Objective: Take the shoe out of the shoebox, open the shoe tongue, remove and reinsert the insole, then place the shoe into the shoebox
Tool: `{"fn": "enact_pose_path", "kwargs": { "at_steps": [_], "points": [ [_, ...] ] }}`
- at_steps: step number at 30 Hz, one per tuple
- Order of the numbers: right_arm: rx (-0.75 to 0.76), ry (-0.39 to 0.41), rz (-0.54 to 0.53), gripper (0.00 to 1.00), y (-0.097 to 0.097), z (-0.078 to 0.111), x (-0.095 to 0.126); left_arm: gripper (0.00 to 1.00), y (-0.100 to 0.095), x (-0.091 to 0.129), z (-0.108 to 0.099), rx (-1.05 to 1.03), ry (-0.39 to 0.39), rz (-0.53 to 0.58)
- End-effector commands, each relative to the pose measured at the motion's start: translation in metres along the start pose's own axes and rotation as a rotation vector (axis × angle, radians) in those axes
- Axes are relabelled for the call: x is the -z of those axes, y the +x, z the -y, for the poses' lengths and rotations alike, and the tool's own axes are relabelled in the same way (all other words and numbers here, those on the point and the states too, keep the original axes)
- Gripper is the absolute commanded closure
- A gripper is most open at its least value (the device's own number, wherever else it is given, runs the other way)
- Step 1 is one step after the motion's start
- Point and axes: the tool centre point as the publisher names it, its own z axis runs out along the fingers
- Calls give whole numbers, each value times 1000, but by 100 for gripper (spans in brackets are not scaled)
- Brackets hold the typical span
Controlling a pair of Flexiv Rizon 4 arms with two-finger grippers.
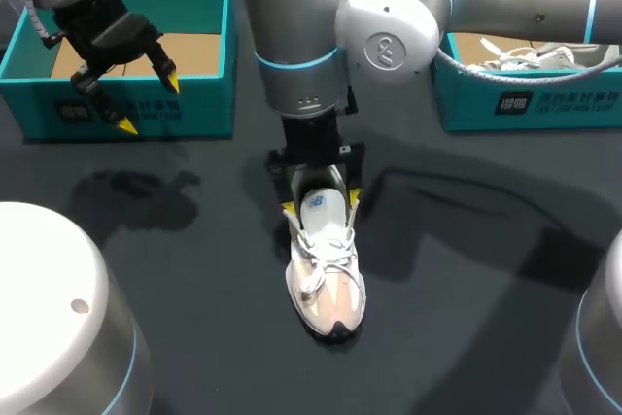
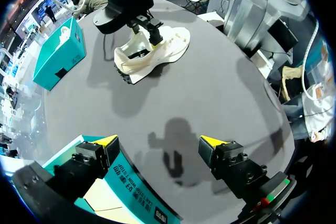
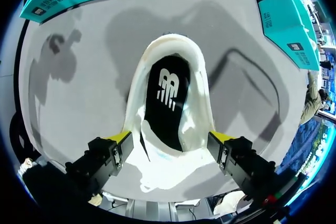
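A white and beige shoe (image 1: pixel 328 279) stands upright in the middle of the table, toe toward the front edge. Its insole (image 3: pixel 168 98), printed with a logo, lies inside it. My right gripper (image 1: pixel 322 203) hangs over the heel, open, one yellow tip on each side of the shoe (image 3: pixel 168 145). I cannot tell whether the tips touch the shoe's sides. My left gripper (image 1: pixel 148 102) is open and empty above the front wall of the left teal shoebox (image 1: pixel 194 94). From the left wrist view the shoe (image 2: pixel 157 51) lies far ahead of the left gripper (image 2: pixel 160 141).
A second teal box (image 1: pixel 525 94) stands at the back right with another white shoe (image 1: pixel 525 57) in it. The left box (image 2: pixel 131 192) sits right under my left fingers. Dark table surface (image 1: pixel 466 269) lies bare around the shoe.
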Motion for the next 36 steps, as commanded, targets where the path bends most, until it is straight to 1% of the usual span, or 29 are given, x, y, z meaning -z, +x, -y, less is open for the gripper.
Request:
{"fn": "enact_pose_path", "kwargs": {
  "at_steps": [1,4,6,7,9,12,15,17,26,30,32,36],
  "points": [
    [-7,-11,0,9,-3,7,3,0,0,0,0,0,-2,-1],
    [-11,-15,-1,12,-4,9,4,0,0,0,0,0,-2,-1],
    [-14,-18,-2,17,-4,12,4,0,0,0,0,0,-2,-1],
    [-16,-19,-2,25,-4,13,5,0,0,0,0,0,-2,-1],
    [-18,-19,-3,33,-4,17,5,0,0,0,0,0,-2,-1],
    [-23,-18,-5,51,-3,25,6,0,0,0,0,0,-2,-1],
    [-34,-18,2,55,0,35,10,0,0,0,0,0,-2,-1],
    [-38,-17,2,55,1,41,11,0,0,0,0,0,-2,-1],
    [-116,-2,9,57,-1,78,15,0,0,0,0,0,-2,-1],
    [-135,-3,13,58,0,88,19,0,0,0,0,0,-2,-1],
    [-143,0,17,62,0,91,20,0,0,0,0,0,-2,-1],
    [-134,-11,22,69,1,86,22,0,0,0,0,0,-2,-1]
  ]
}}
